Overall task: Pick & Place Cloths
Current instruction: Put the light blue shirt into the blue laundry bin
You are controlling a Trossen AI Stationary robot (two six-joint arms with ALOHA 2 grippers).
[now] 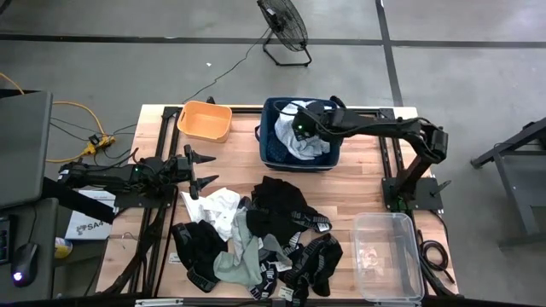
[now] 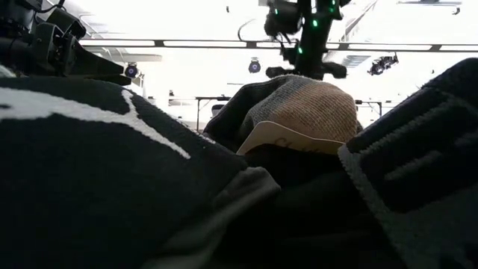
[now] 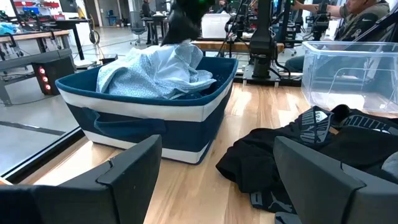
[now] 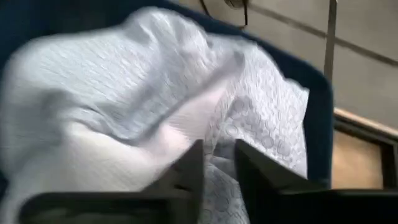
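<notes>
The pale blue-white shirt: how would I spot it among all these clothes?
Find the navy square fabric bin at the table's far edge, beside the orange plastic tub. The pale blue-white shirt lies crumpled inside it, under the right gripper. A dark navy cloth is binned with it; the other garments lie heaped on the tabletop.

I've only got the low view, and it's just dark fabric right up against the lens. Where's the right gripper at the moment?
Observer: The right gripper is over the navy bin, down at the pale blue shirt lying inside it.
Operator: And the left one?
Observer: The left gripper is open and empty, raised over the table's left side.
Operator: Much left to move?
Observer: Yes, a pile of cloths, black, white and grey-green, lies on the table outside the bin.
</notes>
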